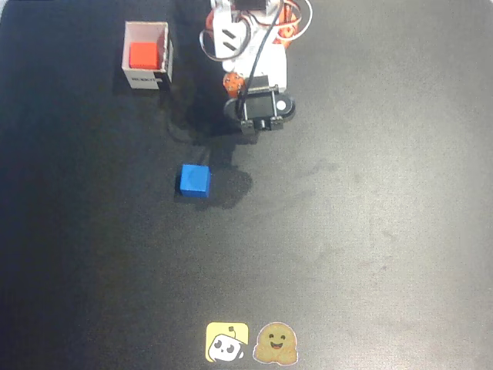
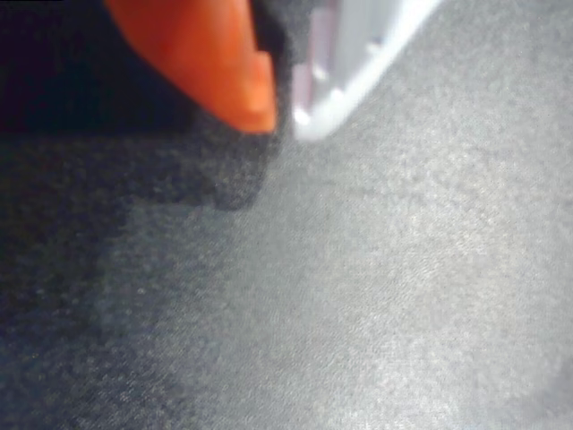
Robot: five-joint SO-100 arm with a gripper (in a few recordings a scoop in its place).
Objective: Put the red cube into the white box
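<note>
In the wrist view the pincer [image 2: 285, 121] sits at the top of the picture, an orange finger [image 2: 215, 63] on the left and a white finger [image 2: 358, 54] on the right, their tips drawn almost together with only a thin dark slit between them and nothing caught there; it is clenched on empty air. Below the tips lies bare grey cloth of the counter [image 2: 376, 296], with a dark shadow spreading to the left.

In the overhead view, two stickers rest at the bottom edge: a yellow one [image 1: 226, 342] and a brown smiling one [image 1: 276, 344] just beside it. Higher up on the dark counter [image 1: 385, 231], the blue cube [image 1: 194, 179] stands alone, well apart from the stickers. Above and to the right of it the arm [image 1: 258, 85] reaches down from the top edge, its black wrist part near the blue cube but not touching it. At upper left stands the white box [image 1: 146, 58], open on top, and the red cube [image 1: 143, 55] lies inside it
</note>
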